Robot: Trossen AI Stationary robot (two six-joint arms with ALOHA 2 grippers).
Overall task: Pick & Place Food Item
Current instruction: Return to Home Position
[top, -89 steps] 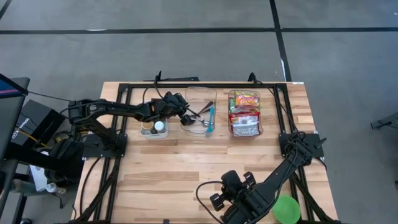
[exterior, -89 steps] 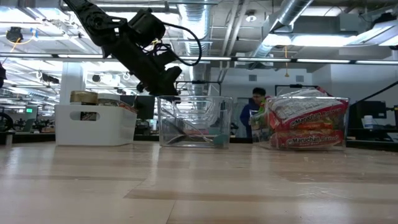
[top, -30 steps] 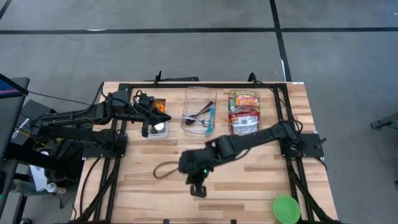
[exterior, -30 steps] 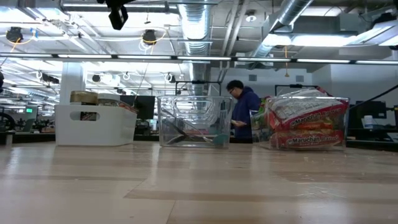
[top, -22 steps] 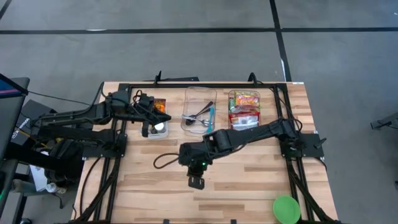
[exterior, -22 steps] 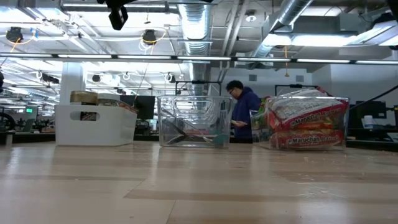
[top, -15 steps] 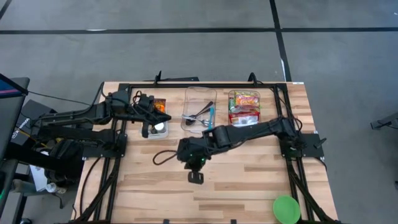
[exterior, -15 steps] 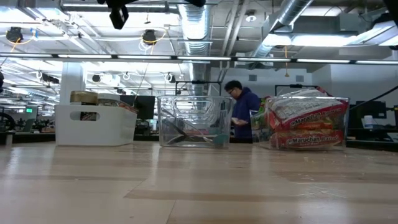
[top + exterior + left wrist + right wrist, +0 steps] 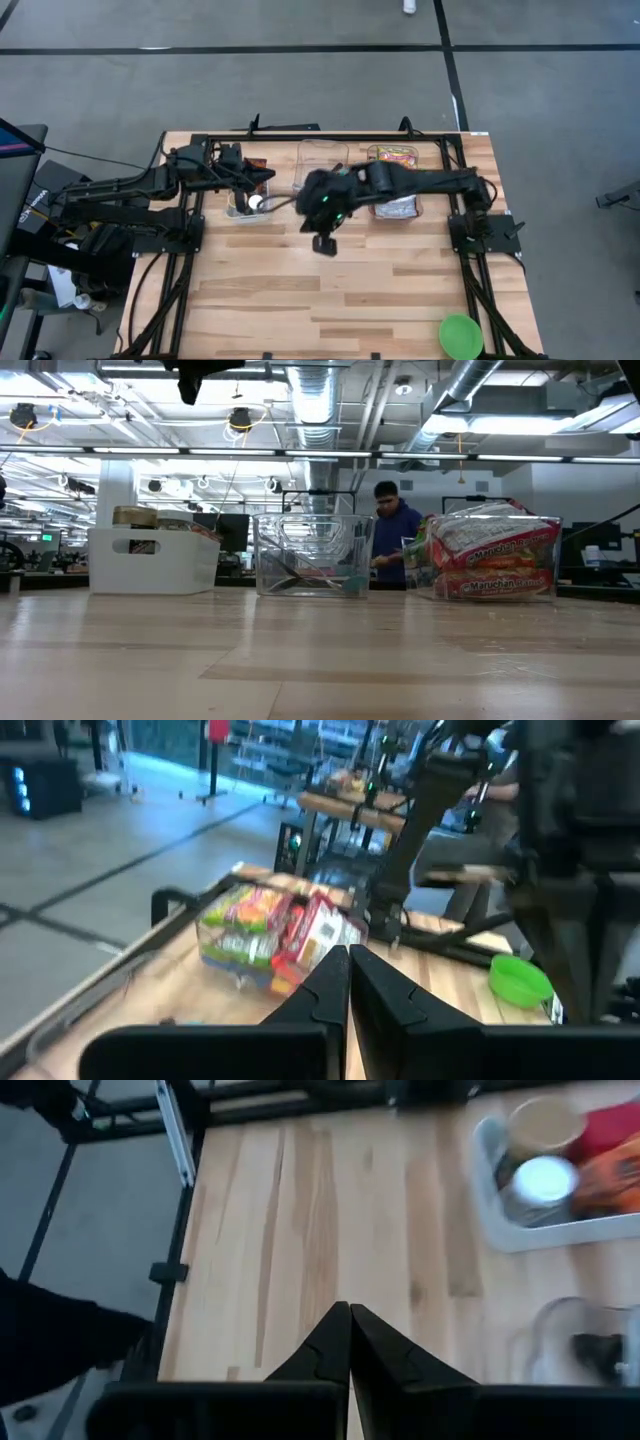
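Both clenched, empty: left pincer (image 9: 349, 954) above white bin (image 9: 241, 214), right pincer (image 9: 350, 1310) beside half-hidden transparent bin (image 9: 316, 151).

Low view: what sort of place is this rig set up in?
Probably an open-plan lab or workshop: exposed ceiling ducts overhead, a person standing behind the table, and bare concrete floor around it.

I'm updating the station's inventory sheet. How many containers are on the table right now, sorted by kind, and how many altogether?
white bin: 1
clear bins: 2
green round dish: 1
Total: 4
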